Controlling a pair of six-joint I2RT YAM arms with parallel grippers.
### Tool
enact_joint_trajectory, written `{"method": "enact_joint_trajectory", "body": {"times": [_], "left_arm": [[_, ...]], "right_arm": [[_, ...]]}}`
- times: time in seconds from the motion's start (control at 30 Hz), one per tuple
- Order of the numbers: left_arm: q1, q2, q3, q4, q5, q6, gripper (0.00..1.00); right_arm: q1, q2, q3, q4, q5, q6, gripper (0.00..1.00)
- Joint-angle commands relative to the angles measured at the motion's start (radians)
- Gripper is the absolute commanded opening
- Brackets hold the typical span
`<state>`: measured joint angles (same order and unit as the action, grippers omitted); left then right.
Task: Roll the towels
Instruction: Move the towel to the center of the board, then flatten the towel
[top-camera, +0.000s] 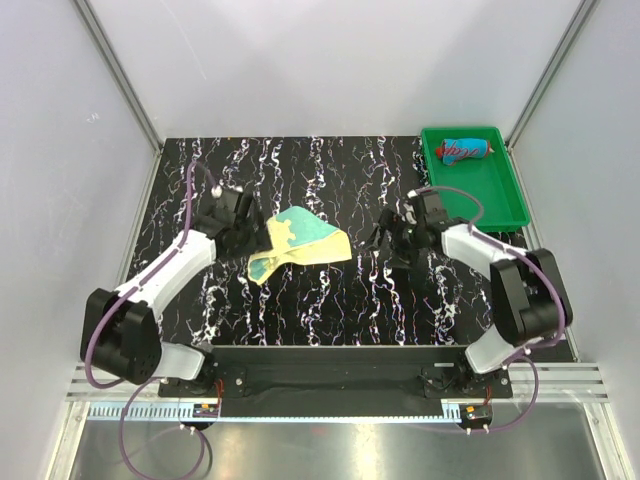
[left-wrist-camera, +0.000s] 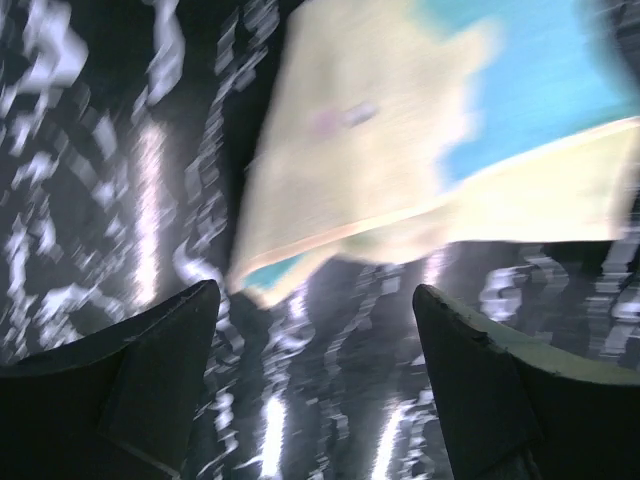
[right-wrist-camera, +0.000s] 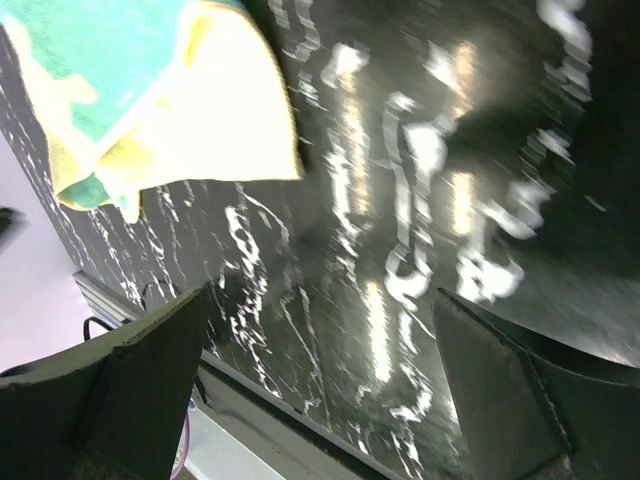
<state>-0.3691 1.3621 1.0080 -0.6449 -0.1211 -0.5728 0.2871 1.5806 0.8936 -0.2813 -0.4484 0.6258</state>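
The overhead view was bright, evenly lit and sharp throughout, with only soft shadows beneath the arms on the glossy black counter (top-camera: 330, 300). The left wrist view was heavily motion-blurred. The pale yellow towel (left-wrist-camera: 380, 150) was smeared, the counter's white veins ran into streaks, and the left hand (left-wrist-camera: 316, 300) showed only as dark, underexposed shapes. In the right wrist view, bright glare glinted off the counter in streaked patches, and the right hand (right-wrist-camera: 320, 310) sat in shadow.
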Motion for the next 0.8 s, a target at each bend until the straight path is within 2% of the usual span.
{"method": "enact_joint_trajectory", "body": {"times": [0.0,0.17,0.5,0.6,0.63,0.7,0.77], "left_arm": [[0.033,-0.041,-0.069,0.01,-0.018,0.022,0.83],[0.061,-0.046,-0.117,0.027,-0.006,0.022,0.82],[0.091,-0.032,-0.169,0.082,0.047,0.031,0.81],[0.093,-0.029,-0.175,0.094,0.066,0.03,0.8],[0.093,-0.028,-0.177,0.099,0.075,0.028,0.8],[0.093,-0.024,-0.186,0.112,0.081,0.025,0.79],[0.094,-0.021,-0.2,0.123,0.098,0.019,0.79]], "right_arm": [[0.056,0.083,0.117,0.011,-0.001,-0.031,1.0],[0.109,0.194,0.195,-0.006,0.039,-0.028,1.0],[0.149,0.357,0.242,0.077,0.033,-0.003,0.88],[0.152,0.389,0.251,0.1,0.02,0.011,0.77],[0.158,0.394,0.257,0.106,0.01,0.017,0.71],[0.167,0.409,0.266,0.108,0.007,0.022,0.67],[0.179,0.414,0.265,0.105,0.0,0.023,0.58]]}}
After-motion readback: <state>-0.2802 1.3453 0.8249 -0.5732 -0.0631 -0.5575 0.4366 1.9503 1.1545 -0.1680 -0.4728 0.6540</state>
